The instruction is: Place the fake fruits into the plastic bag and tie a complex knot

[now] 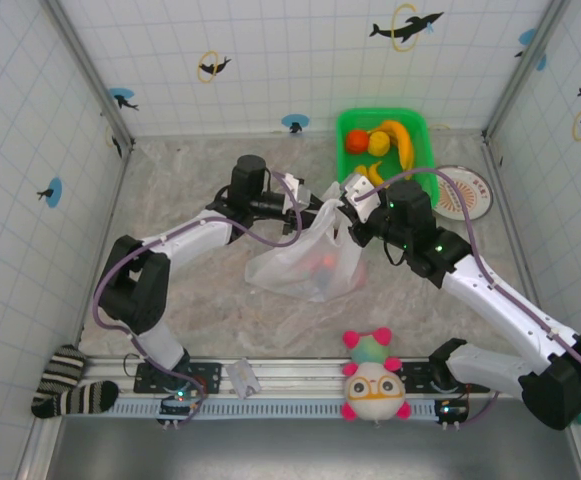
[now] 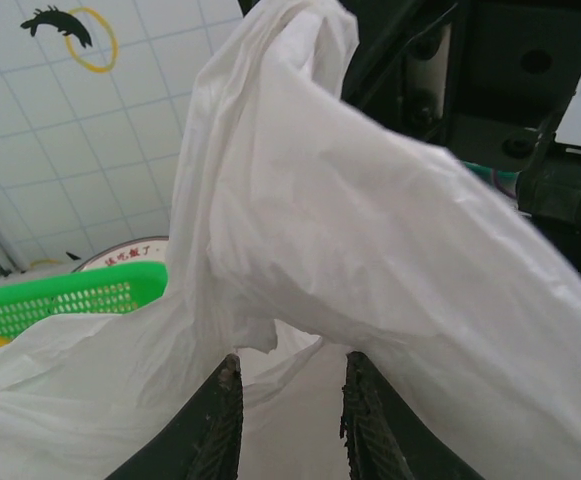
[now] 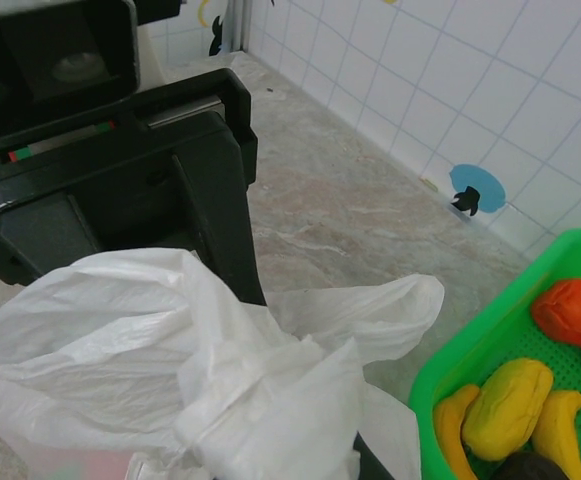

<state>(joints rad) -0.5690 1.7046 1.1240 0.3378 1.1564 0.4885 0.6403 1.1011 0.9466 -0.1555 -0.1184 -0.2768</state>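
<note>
Green basket (image 1: 390, 113) of fake fruits (image 1: 401, 141) behind plastic bag (image 1: 305, 262) — plush toy (image 1: 372, 385) nearer.

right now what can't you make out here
The bagged fruits in the plastic bag: top view, film blurs them to a reddish smudge, count unclear.
The right jaws: right wrist view, bunched bag film covers them, grip hidden.
Any knot: top view, the bag handles between the arms too small to read.
The dark fruit in the green basket: right wrist view, cut by the bottom edge.

Crumpled plastic bag (image 1: 305, 262) centred, green basket (image 1: 385, 113) holding fake fruits (image 1: 379, 143)
</note>
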